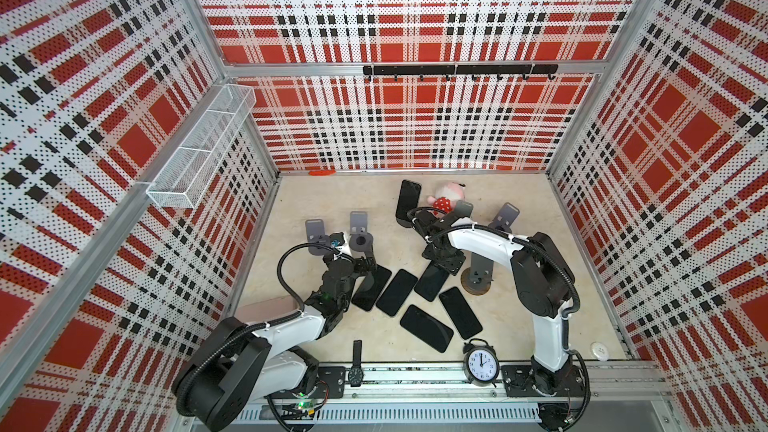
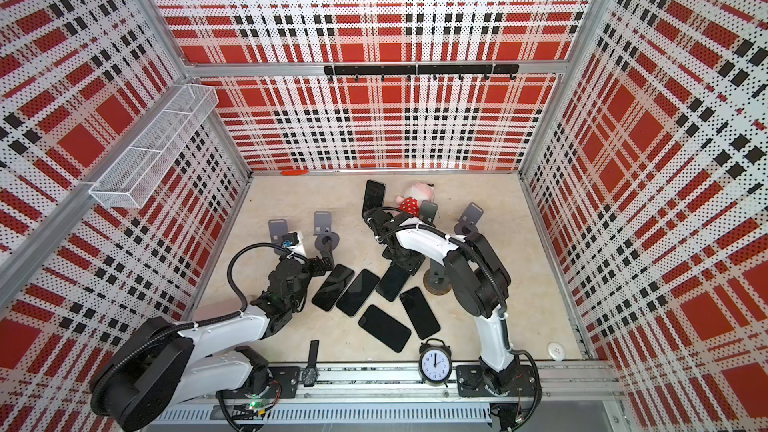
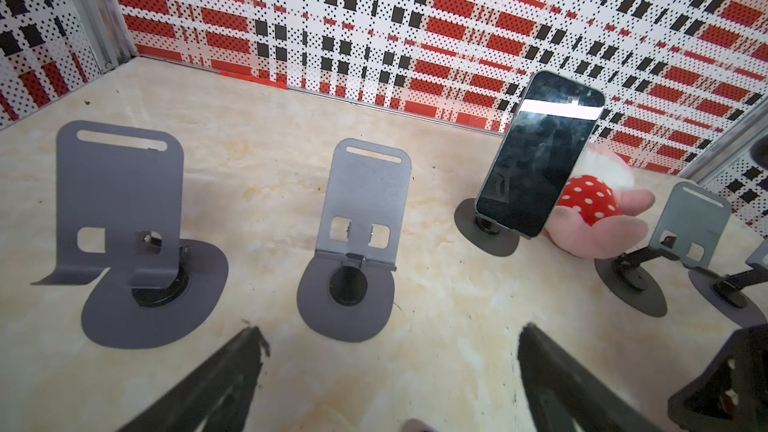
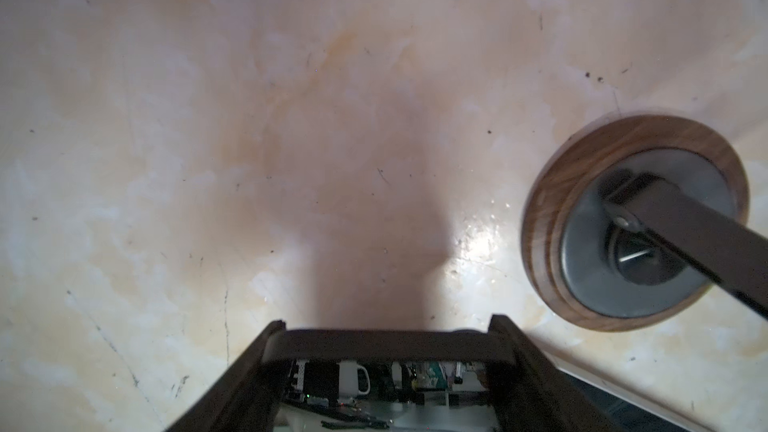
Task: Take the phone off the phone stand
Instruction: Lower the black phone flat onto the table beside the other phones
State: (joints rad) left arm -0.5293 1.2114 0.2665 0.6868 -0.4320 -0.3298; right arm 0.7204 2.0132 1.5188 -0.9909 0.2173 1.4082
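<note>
— Where's the phone (image 4: 382, 344)?
— Pinched in the right claw (image 4: 386, 326), seemingly just above the flat phones (image 1: 397, 292) mid-table. Left claw (image 3: 390, 328) is spread, empty.
— Risk?
— It could slip onto them, or the arm could clip the wooden-based stand (image 4: 540, 218) just beside it.

This is looking like a robotics lab test cell; punched panels (image 1: 415, 14) printed in red, black and white plaid are closing in three sides, sitting in a bare aluminium frame (image 1: 291, 70); a left arm (image 1: 286, 324) and a right arm (image 1: 482, 238), white and black, are standing bolted to a metal rail (image 1: 415, 378) along the front edge, with a small circuit board (image 1: 301, 406) glowing green near it; props are sitting about the pale marbled tabletop (image 1: 332, 201): dark phones (image 1: 397, 292), grey phone stands (image 1: 314, 231), an alarm clock (image 1: 481, 363), a wristwatch (image 1: 356, 367), a plush toy (image 1: 451, 193); a wire basket (image 1: 199, 147) and a hook rail (image 1: 457, 70) are hanging on those sides.
</note>
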